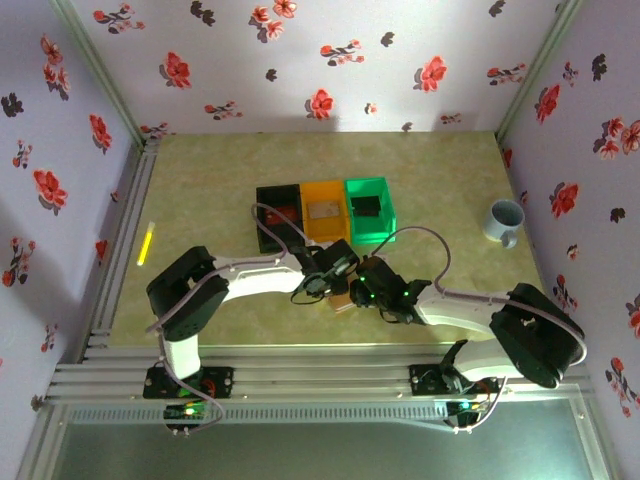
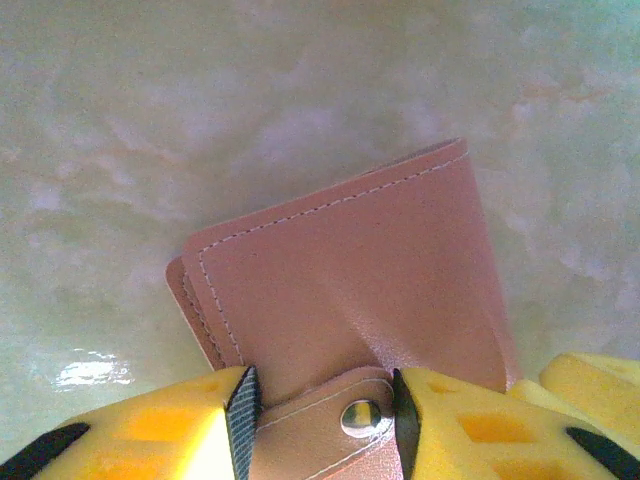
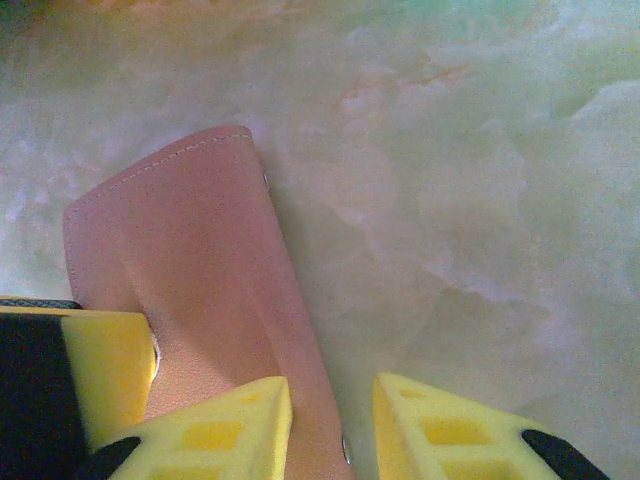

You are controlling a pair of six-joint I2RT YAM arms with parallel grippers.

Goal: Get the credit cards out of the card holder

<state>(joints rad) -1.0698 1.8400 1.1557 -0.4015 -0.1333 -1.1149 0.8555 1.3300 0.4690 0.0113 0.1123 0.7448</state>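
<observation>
While the flat pinkish-brown leather card holder [image 1: 341,296] lies closed near-middle on the table [image 1: 200,200], left gripper [image 2: 320,405] straddles its snap tab [image 2: 360,420], grip uncertain: pinch squarely; right gripper [image 3: 332,415], narrowly parted, should pin one edge.

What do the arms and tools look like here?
Left arm and right arm: white links, black joint housings, looping grey cables, green lights. Left tool and right tool: yellow pocketed fingers, black inserts; ridged black pads on the left.
</observation>
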